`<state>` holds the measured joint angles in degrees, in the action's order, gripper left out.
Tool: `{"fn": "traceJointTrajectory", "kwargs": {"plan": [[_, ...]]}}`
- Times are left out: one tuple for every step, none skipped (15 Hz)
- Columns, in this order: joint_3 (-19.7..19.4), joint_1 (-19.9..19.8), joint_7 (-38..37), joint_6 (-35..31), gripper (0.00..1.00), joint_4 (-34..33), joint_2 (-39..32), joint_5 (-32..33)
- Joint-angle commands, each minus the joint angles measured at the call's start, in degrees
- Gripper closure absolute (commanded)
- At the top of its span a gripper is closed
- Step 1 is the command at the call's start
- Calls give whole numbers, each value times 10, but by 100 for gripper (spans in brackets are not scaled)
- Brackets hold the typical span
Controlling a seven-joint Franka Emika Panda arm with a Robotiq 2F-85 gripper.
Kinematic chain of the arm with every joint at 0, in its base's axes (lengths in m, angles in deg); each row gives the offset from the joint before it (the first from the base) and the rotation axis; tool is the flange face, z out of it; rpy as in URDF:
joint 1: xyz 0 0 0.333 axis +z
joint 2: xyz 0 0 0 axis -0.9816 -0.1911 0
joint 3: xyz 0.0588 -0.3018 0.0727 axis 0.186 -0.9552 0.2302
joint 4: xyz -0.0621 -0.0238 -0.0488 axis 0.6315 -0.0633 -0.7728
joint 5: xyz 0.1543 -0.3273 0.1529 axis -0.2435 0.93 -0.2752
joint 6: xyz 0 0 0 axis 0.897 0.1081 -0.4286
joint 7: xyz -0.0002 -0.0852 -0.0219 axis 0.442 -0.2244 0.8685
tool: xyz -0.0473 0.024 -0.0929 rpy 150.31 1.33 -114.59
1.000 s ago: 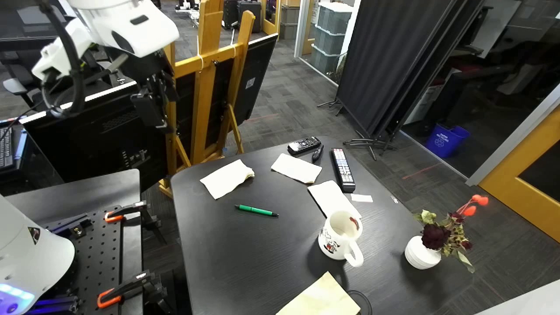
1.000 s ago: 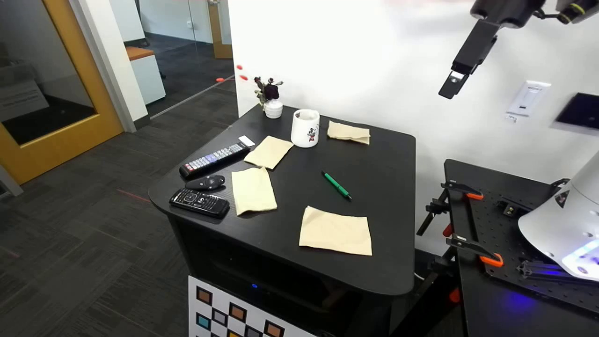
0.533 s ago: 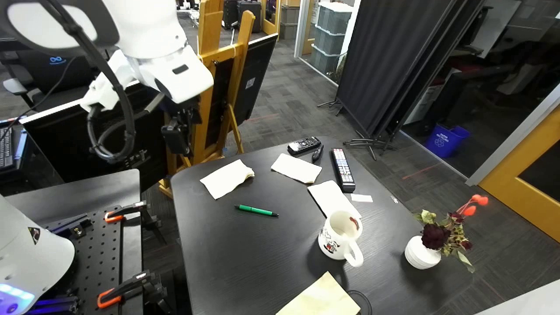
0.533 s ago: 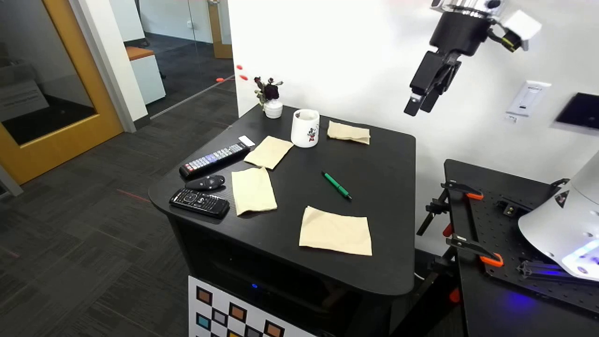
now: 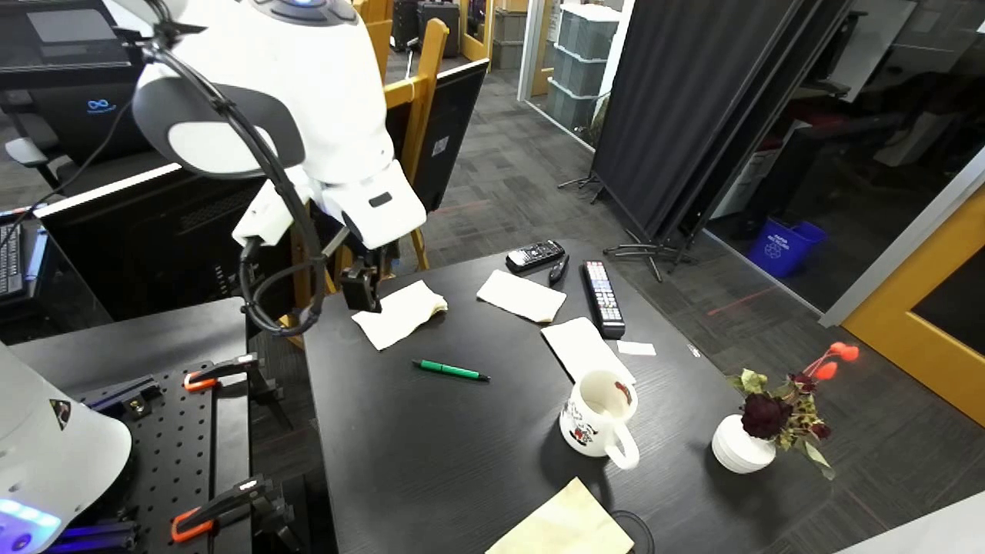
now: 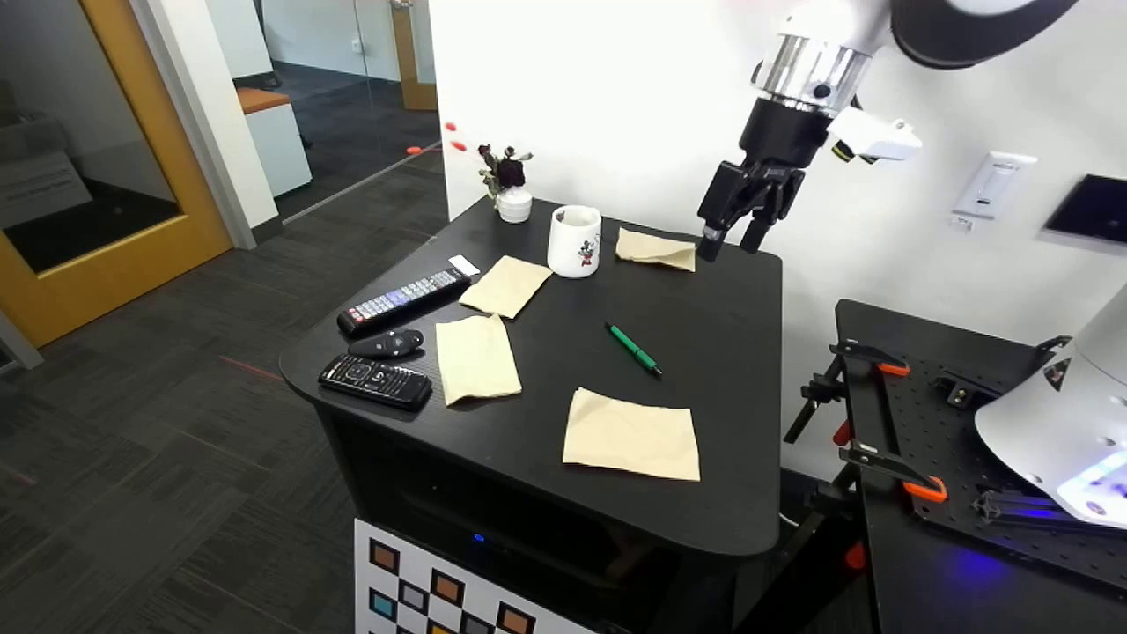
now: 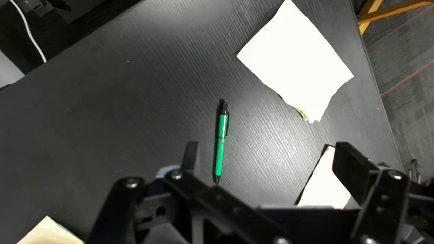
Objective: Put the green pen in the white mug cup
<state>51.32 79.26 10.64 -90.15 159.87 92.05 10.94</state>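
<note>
The green pen (image 5: 451, 370) lies flat on the dark table (image 5: 431, 462). It also shows in an exterior view (image 6: 634, 350) and in the wrist view (image 7: 221, 145), where it lies upright in the picture, nearer the left finger. The white mug cup (image 5: 586, 422) stands upright with its handle out to one side; it also shows in an exterior view (image 6: 570, 246) and is out of the wrist view. My gripper (image 7: 267, 149) is open and empty, fingers wide apart, above the table and apart from the pen. It also shows in both exterior views (image 5: 365, 291) (image 6: 729, 242).
Several paper napkins lie on the table, one (image 6: 630, 436) near the pen and one (image 6: 656, 248) beside the mug. Remotes (image 6: 405, 301) (image 6: 376, 380) lie along an edge. A white vase with flowers (image 5: 742, 446) stands past the mug. A wall (image 6: 616, 106) rises behind the table.
The arm and gripper have moved down and over the table, closer to the pen. The pen, mug and other things on the table have not moved.
</note>
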Motion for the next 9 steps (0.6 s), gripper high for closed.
{"fn": "traceJointTrajectory", "kwargs": {"plan": [[7,-8,-35,-39,0,-48,-96,-7],[6,-9,-41,-47,0,-60,-118,-7],[4,-9,-46,-54,0,-71,-138,-6],[1,-10,-47,-59,0,-85,-159,-5],[-1,-12,-51,-65,0,-100,-180,-2],[-4,-14,-53,-70,0,-113,-198,2],[-6,-15,-53,-79,0,-126,-216,3],[-9,-16,-50,-84,0,-140,-234,3],[-12,-17,-48,-86,0,-153,-251,5]]}}
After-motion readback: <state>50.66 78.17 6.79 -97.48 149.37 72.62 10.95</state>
